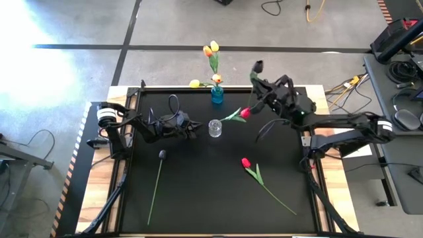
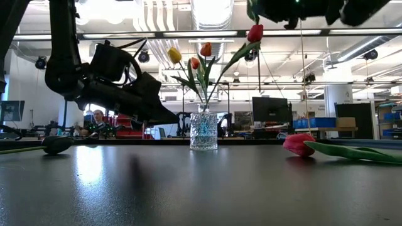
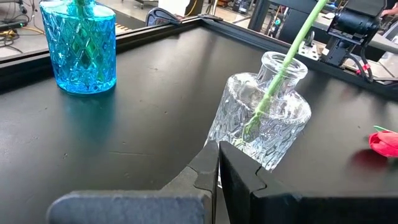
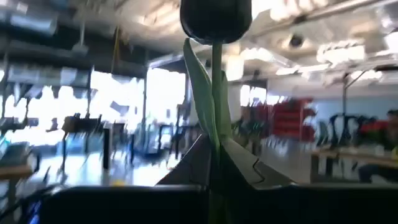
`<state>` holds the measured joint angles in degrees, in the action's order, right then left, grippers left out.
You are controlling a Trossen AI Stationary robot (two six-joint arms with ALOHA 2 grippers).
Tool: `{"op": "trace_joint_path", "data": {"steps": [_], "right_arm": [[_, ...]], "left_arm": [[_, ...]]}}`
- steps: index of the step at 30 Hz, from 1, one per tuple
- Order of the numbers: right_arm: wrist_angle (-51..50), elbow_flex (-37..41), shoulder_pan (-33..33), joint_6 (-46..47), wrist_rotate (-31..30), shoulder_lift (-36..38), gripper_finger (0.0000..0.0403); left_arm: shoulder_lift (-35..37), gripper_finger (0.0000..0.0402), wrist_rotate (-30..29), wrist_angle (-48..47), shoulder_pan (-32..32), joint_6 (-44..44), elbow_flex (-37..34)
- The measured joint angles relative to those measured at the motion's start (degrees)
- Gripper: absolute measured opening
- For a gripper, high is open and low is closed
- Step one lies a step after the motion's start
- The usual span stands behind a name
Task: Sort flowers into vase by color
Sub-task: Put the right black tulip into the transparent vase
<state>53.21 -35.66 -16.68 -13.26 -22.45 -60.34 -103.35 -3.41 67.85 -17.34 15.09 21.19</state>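
Observation:
A blue vase [image 1: 217, 93] at the far edge holds yellow and orange tulips [image 1: 211, 50]. A clear vase [image 1: 215, 127] stands mid-table with a red tulip [image 1: 244, 113] leaning out of it, its stem [image 3: 273, 81] inside. My left gripper [image 1: 196, 129] is shut, its tips [image 3: 217, 149] just left of the clear vase's [image 3: 264, 118] upper body. My right gripper [image 1: 260, 83] is shut on a dark tulip [image 4: 216, 18], high above the table's far right. Another dark tulip [image 1: 162, 154] and a red tulip [image 1: 246, 162] lie flat on the table. My left gripper's shut fingertips [image 3: 210, 155] stand a short gap left of the clear vase's upper body, coming level from the table's left. My right gripper pinches the dark tulip's stem [image 4: 215, 127] and a leaf between its two fingers, below the head. The head stands beyond the fingertips, and the flower is lifted clear of the table.
The lying dark tulip's stem [image 1: 153, 195] runs toward the near left corner. The lying red tulip's stem [image 1: 274, 195] runs toward the near right. A raised black rim [image 1: 129, 165] borders the table. Desks and cables stand to the right.

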Motion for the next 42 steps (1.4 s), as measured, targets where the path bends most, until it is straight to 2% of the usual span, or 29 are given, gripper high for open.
{"op": "trace_joint_path", "data": {"steps": [3, 7, 10, 17, 19, 27, 34, 42], "right_arm": [[13.35, 4.42, -1.07, 0.86, 0.86, -2.75, 0.0012], [29.85, 8.43, -2.41, 7.33, 1.97, -7.97, 0.0012], [36.94, 9.26, -3.40, 12.66, 1.85, -12.25, 0.0012], [36.64, 6.01, -5.75, 22.14, 2.16, -19.94, 0.0012], [36.65, 4.62, -6.09, 24.17, 4.02, -21.67, 0.0012], [36.88, 1.90, -6.06, 29.81, 7.82, -24.61, 0.0012], [36.79, 1.49, -5.09, 32.83, 9.00, -25.79, 0.0012], [36.80, 0.46, -2.84, 31.68, 9.00, -28.50, 0.0012]], "left_arm": [[0.00, 0.0000, -0.01, 0.03, 0.00, -0.48, 0.00], [0.00, 0.0000, -0.01, 0.28, 0.00, -0.85, 0.00], [0.00, 0.0000, -0.01, 0.39, 0.00, -0.85, 0.00], [0.00, 0.0000, -0.01, 0.52, 0.00, -0.85, 0.00], [0.00, 0.0000, -0.01, 0.52, 0.00, -0.87, 0.00], [0.00, 0.0000, -0.01, 0.57, 0.00, -1.07, 0.02], [0.00, 0.0000, -0.01, 0.56, 0.00, -1.07, 0.00], [0.00, 0.0000, -0.01, 0.59, 0.00, -1.07, 0.02]]}}
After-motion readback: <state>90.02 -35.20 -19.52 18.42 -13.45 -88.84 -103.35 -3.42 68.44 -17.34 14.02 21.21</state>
